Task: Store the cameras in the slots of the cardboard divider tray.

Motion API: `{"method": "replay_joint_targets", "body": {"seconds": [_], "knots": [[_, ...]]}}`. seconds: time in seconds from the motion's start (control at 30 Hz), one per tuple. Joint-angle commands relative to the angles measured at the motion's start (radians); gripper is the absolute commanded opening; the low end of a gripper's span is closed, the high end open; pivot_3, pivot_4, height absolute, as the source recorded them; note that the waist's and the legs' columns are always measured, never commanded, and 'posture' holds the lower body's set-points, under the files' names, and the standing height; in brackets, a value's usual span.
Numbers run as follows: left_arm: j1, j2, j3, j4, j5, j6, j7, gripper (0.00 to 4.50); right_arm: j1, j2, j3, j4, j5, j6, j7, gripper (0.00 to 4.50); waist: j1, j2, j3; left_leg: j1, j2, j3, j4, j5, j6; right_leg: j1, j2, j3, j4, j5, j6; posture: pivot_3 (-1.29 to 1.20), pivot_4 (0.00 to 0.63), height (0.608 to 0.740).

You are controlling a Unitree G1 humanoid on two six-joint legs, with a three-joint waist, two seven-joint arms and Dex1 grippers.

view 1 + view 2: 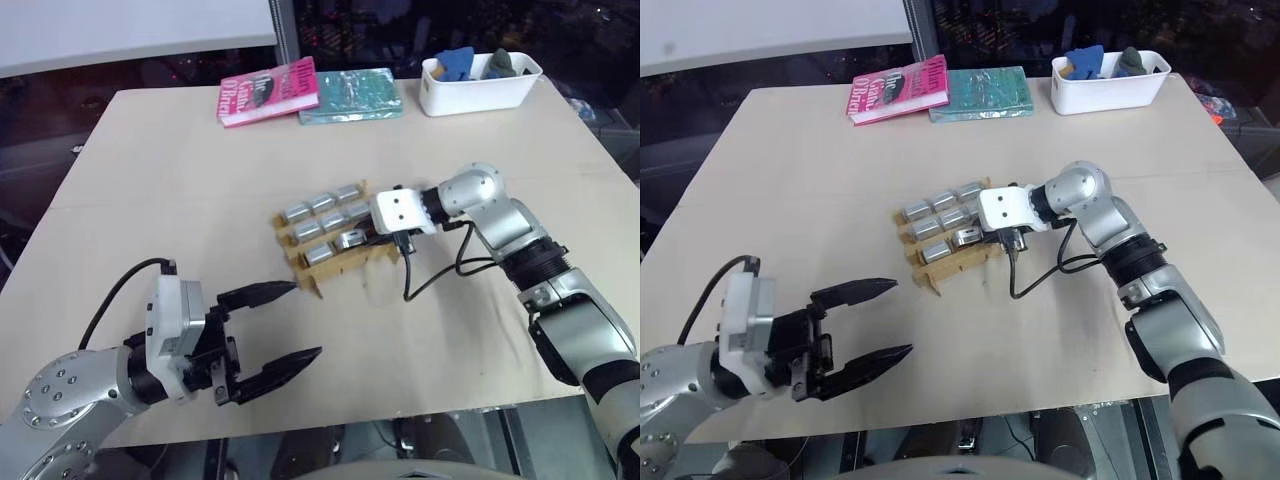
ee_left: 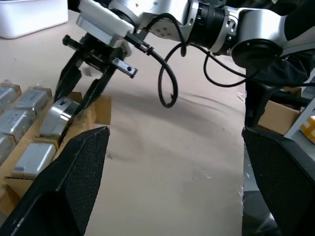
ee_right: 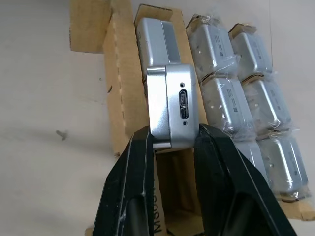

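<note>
We hold one camera [image 3: 170,105] between the two fingers of our right gripper [image 3: 170,147], pinched on its narrow sides, so that it can go down straight into a free slot of the cardboard divider tray [image 1: 330,262]. The tray lies near the middle of the table [image 1: 150,180], well away from every edge. Most of its slots already carry cameras, and the free ones are in the row toward the near edge. Our left gripper [image 1: 283,325] waits near the table's near edge with its fingers spread wide and nothing between them; we judge it keeps out of the way.

The right wrist view shows the small port on the held camera's face and the empty slot under it. The left wrist view shows from the side that this camera is tilted over the tray.
</note>
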Motion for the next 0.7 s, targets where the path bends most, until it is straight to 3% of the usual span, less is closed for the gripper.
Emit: {"method": "replay_joint_targets", "body": {"seconds": [0.03,0.2,0.3,0.43,0.53,0.7], "knots": [[0.02,-0.01,0.025,-0.029,0.001,-0.037,-0.013,4.5,-0.042,0.01,-0.005,-0.009,0.018,0.007,0.046,1.11,-0.001,0.0,0.0,0.0,0.0,0.0,0.0,0.0,0.0,0.0,0.0,0.0,0.0,0.0,0.0,0.0,0.15,0.74],[0.049,-0.022,0.02,-0.04,0.017,-0.058,-0.016,4.5,-0.034,0.0,-0.043,-0.064,0.037,0.028,0.019,3.47,-0.001,0.0,0.0,0.0,0.0,0.0,-0.001,0.0,0.0,-0.001,0.0,0.0,0.0,0.0,0.0,0.0,0.15,0.74],[0.061,-0.028,0.011,-0.048,0.026,-0.069,-0.012,4.5,-0.005,-0.038,-0.073,-0.154,0.078,0.104,0.035,3.47,0.002,0.0,0.0,0.0,0.0,0.0,-0.001,0.0,0.0,-0.001,0.0,0.0,0.0,0.0,0.0,0.0,0.15,0.74],[0.053,-0.047,-0.013,-0.042,0.042,-0.087,0.0,4.5,0.064,-0.121,-0.2,-0.335,0.171,0.403,-0.036,3.47,0.005,0.0,0.0,-0.001,0.0,-0.001,-0.001,0.0,0.0,0.0,-0.001,0.0,-0.001,0.0,0.0,0.0,0.15,0.74],[-0.04,-0.048,-0.07,0.025,0.056,-0.079,0.018,4.5,0.14,-0.164,-0.302,-0.394,0.14,0.559,-0.218,3.47,0.012,0.0,0.0,-0.001,0.0,-0.001,-0.002,0.0,0.0,0.0,-0.002,-0.001,-0.001,0.0,0.0,0.0,0.15,0.74],[-0.164,-0.056,-0.137,0.104,0.085,-0.081,0.019,4.5,0.187,-0.109,-0.386,-0.286,0.067,0.718,-0.555,3.47,-0.001,0.0,0.0,0.001,0.0,0.002,-0.002,0.0,0.0,-0.001,-0.001,0.002,0.002,0.0,0.0,0.0,0.15,0.74]]}}
